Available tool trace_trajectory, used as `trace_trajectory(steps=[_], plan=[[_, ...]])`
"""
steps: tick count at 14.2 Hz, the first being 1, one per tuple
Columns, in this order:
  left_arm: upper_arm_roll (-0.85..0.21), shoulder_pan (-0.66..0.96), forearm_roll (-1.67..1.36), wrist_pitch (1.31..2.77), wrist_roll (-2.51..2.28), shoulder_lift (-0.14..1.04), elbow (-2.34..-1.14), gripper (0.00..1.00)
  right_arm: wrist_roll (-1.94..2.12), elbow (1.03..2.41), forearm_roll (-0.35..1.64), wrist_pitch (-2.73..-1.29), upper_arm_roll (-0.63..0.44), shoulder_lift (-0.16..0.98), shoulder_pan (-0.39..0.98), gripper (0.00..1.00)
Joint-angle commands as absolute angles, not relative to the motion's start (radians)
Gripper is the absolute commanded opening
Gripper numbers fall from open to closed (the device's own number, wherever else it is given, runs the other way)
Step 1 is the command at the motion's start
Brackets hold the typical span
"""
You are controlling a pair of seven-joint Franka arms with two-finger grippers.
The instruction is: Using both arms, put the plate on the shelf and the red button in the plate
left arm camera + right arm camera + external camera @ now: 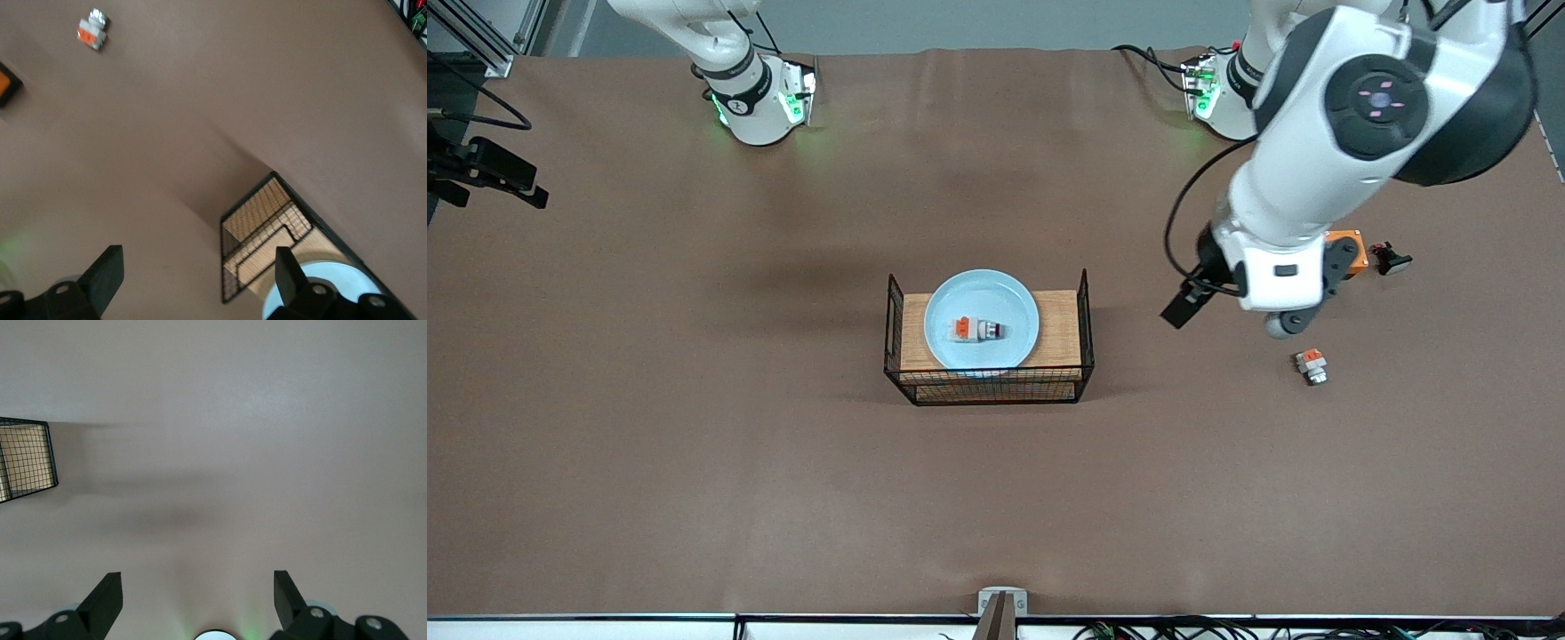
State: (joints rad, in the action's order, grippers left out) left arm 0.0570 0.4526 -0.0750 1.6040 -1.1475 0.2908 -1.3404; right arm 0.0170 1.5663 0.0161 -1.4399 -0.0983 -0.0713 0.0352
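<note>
The pale blue plate (982,304) lies on the wooden top of the wire rack (1062,333) at the middle of the table. The red button (979,330) lies in the plate, with its orange block toward the right arm's end. My left gripper (198,273) is open and empty. It hangs in the air over bare table between the rack and the orange box, and its hand (1279,276) shows in the front view. The left wrist view shows the rack (267,227) and the plate's rim (337,275). My right gripper (198,593) is open and empty over bare table, at the left edge of the front view.
A similar white-and-orange part with a pale grey cap (1312,365) lies on the table near the left arm's end and also shows in the left wrist view (92,31). An orange box (1352,249) and a small black part (1390,258) lie beside the left arm. A corner of the rack (23,460) shows in the right wrist view.
</note>
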Motion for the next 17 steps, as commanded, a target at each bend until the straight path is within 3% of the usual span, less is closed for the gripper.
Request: trace_trajectory(steps=[1, 5, 12, 17], plan=[[0.055, 0.382, -0.091, 1.600, -0.940, 0.184, -1.465, 1.00, 0.032, 1.601, 0.017, -1.457, -0.089, -0.106, 0.017, 1.00], [0.055, 0.283, -0.091, 1.600, -0.644, 0.106, -1.575, 1.00, 0.032, 1.614, 0.017, -1.463, -0.089, -0.118, 0.018, 1.00], [0.058, 0.151, -0.077, 1.611, -0.263, 0.069, -1.629, 0.99, 0.032, 1.615, 0.017, -1.489, -0.091, -0.120, 0.018, 1.00], [0.055, 0.109, -0.013, 1.786, -0.226, -0.028, -1.795, 0.99, 0.032, 1.617, 0.017, -1.489, -0.090, -0.121, 0.018, 1.00]])
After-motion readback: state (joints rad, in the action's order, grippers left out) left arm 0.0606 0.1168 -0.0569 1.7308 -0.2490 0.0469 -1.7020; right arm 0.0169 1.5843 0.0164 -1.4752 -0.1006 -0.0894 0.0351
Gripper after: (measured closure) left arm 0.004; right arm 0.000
